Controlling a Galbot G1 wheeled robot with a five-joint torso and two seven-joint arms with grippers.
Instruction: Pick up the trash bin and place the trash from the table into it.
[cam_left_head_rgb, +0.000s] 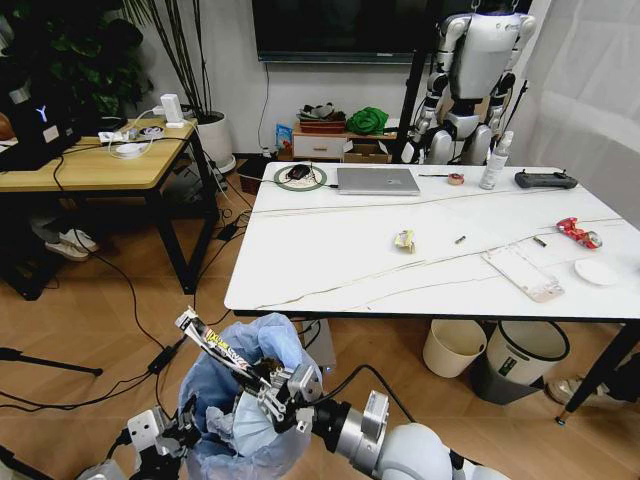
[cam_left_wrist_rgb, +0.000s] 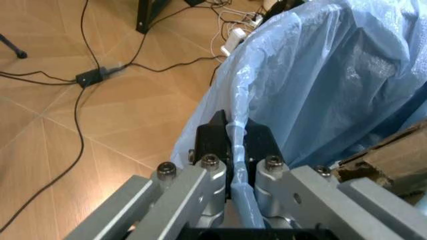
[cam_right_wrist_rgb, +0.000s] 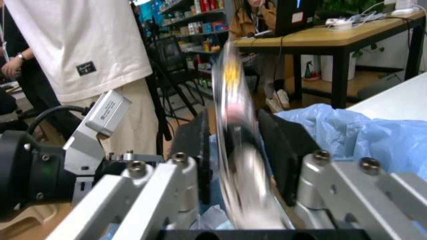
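The worktop (cam_left_head_rgb: 340, 270) fills the head view from 12 to 3 o'clock, with trash left on it, such as a small wrapper (cam_left_head_rgb: 404, 240). The trash bin (cam_left_head_rgb: 240, 400) hangs at 6 o'clock, its blue liner clamped in the closed left pincer (cam_left_wrist_rgb: 235, 137). The right pincer (cam_right_wrist_rgb: 233, 145) is opening over the mouth, and a long wrapper (cam_left_head_rgb: 222, 348) is already sliding out of it.
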